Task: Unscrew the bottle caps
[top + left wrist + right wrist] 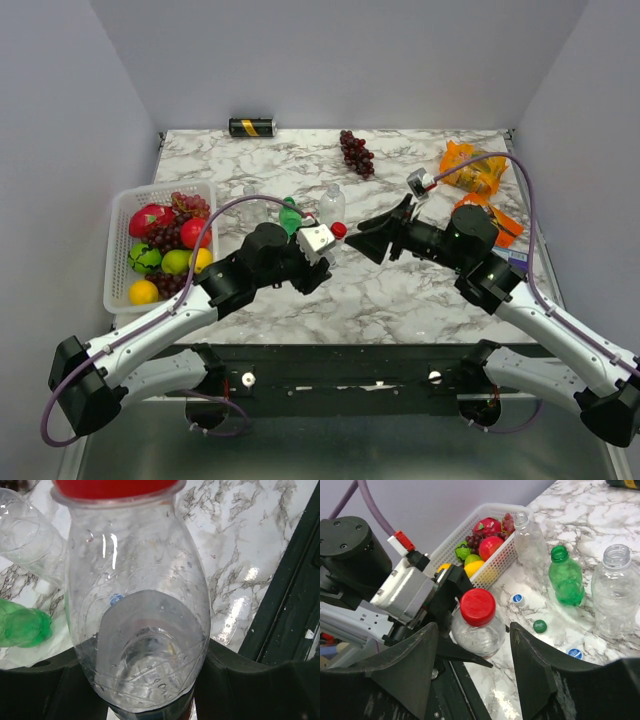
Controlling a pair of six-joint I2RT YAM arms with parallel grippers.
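Observation:
My left gripper is shut on the lower body of a clear bottle, held above the table with its red cap still on. In the top view this bottle's cap points toward my right gripper. The right gripper is open, its fingers facing the cap but not yet around it. A green bottle and two clear bottles stand upright without caps. Loose caps lie on the marble: blue, green, blue.
A white basket of fruit sits at the left. A black-and-gold can lies at the back edge. Dark grapes lie at the back centre, and orange snack packets at the right.

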